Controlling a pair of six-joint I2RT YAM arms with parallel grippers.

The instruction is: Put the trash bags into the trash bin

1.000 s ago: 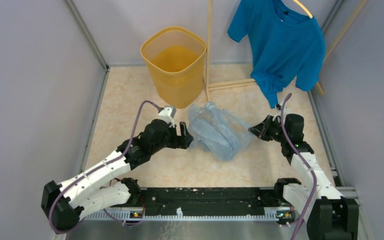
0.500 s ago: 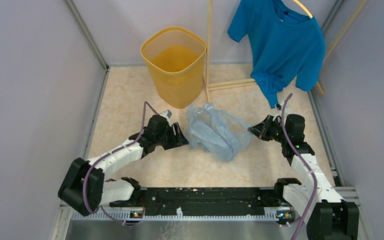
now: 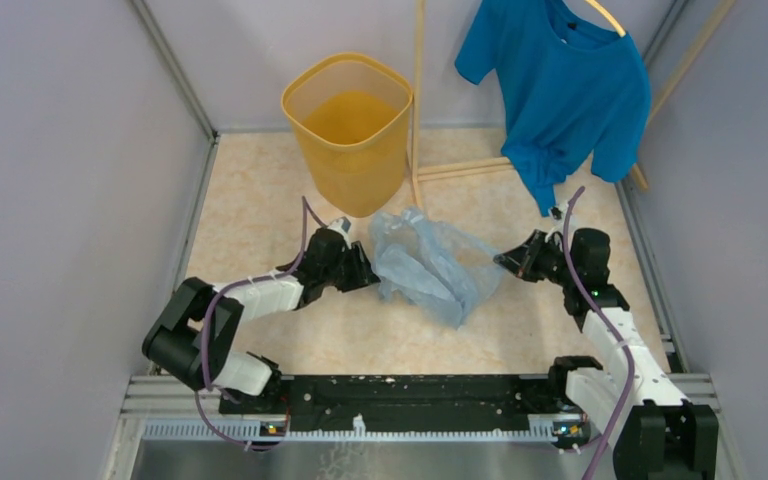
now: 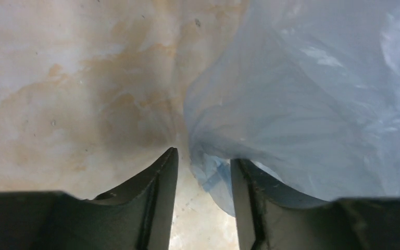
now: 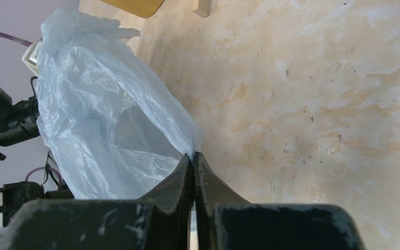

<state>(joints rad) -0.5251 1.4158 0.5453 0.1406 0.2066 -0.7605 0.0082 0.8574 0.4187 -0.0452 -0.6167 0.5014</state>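
The pale blue trash bag [image 3: 428, 262] lies crumpled on the beige floor in front of the yellow trash bin [image 3: 348, 130], which stands upright at the back. My left gripper [image 3: 362, 268] is open at the bag's left edge; in the left wrist view [image 4: 204, 159] a fold of the bag [image 4: 312, 99] hangs between the jaws and drapes over the right finger [image 4: 250, 198]. My right gripper [image 3: 505, 262] is shut on the bag's right edge; in the right wrist view [image 5: 193, 155] the jaws pinch the film [image 5: 109, 120].
A bright blue T-shirt [image 3: 560, 85] hangs on a wooden rack [image 3: 418, 100] at the back right, next to the bin. Grey walls close in left and right. A black rail [image 3: 410, 395] runs along the near edge.
My left arm has folded back and lowered, its gripper staying at the bag's left edge. The bag has shifted slightly. The right gripper has held its place on the bag.
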